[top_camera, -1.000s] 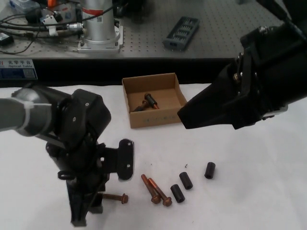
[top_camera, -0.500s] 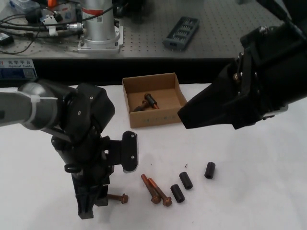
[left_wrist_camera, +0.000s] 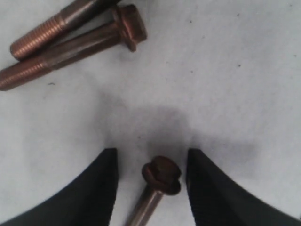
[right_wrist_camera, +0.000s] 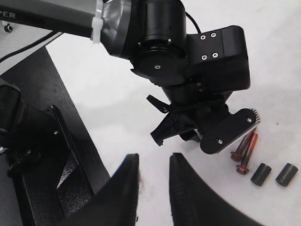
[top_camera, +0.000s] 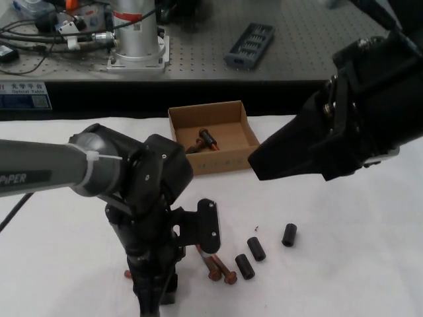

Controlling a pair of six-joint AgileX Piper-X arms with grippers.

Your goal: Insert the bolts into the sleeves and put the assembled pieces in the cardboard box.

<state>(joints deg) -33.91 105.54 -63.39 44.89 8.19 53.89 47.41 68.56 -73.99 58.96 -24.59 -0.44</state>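
Left wrist view: left pincer (left_wrist_camera: 150, 160) released, fingers (left_wrist_camera: 101, 188) flanking one bolt (left_wrist_camera: 161, 175) flat on desk (left_wrist_camera: 235, 70); two more bolts (left_wrist_camera: 70, 42) near. High view: three sleeves (top_camera: 256, 248) loose; cardboard box (top_camera: 215, 164) holding assembled pieces (top_camera: 206, 139). Right pincer (right_wrist_camera: 153, 162) released, empty.

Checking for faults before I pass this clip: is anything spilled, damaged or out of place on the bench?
Nothing stands out. The cardboard box sits upright with pieces inside, three sleeves and two bolts lie loose on the cloth, and one bolt lies flat between the left gripper's open jaws.
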